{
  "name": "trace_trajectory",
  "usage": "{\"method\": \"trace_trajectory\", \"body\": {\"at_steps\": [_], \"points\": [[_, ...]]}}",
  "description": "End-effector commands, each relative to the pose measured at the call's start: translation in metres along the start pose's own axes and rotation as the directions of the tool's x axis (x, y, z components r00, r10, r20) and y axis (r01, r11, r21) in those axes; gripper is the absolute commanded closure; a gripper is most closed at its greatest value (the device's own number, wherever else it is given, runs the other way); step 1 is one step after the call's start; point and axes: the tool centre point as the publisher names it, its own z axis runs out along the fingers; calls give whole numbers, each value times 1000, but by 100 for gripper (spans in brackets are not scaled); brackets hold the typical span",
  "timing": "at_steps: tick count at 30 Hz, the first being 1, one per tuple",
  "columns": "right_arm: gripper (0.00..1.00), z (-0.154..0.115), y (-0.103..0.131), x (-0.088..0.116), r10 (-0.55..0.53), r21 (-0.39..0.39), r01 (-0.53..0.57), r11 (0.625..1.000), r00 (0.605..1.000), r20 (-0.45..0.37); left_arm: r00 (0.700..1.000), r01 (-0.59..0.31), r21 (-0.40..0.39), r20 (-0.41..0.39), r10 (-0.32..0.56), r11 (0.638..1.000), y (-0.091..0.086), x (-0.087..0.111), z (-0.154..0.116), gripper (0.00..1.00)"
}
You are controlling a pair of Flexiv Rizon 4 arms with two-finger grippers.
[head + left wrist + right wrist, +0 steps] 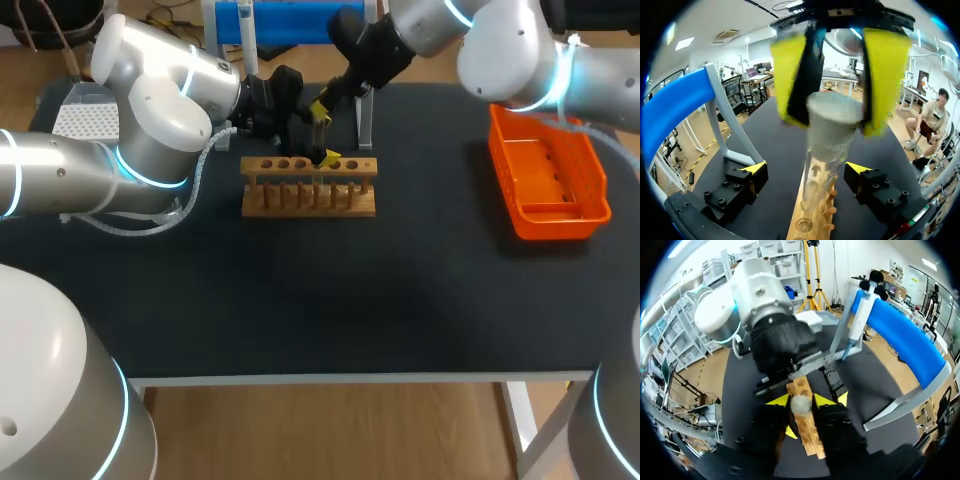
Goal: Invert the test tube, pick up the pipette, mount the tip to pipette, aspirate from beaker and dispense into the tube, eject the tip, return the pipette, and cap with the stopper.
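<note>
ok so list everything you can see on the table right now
rack: one, wooden, middle back of table
test tube: one, clear, in the rack
stand: one, blue, behind the rack
pipette: one, white, on the stand
basket: one, orange, right side
tip box: one, white, back left corner
table: one, black
left gripper: open, fingers either side of the tube
right gripper: opening around the tube's top end

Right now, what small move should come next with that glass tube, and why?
Probably the left pincer should close gently on the test tube: its open fingers stand either side of the tube, above the wooden rack, while the right pincer lets go of the tube's top.
</note>
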Motion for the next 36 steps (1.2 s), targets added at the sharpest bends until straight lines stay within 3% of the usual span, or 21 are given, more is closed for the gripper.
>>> {"method": "trace_trajectory", "body": {"at_steps": [1, 21, 36], "points": [[2, 3, -2, 0, 3, -4, -3, 1000, 1000, 7, 1000, 1, -3, 0, -1, 1000, 0, 0, 0, 0], [0, -11, -3, -2, 21, -92, -18, 996, 999, 27, 1000, 1, -3, 0, -1, 1000, 0, 0, 0, 0], [0, -24, -6, 2, 8, -222, -5, 975, 1000, 15, 1000, 1, -3, 0, -1, 1000, 0, 0, 0, 0]]}}
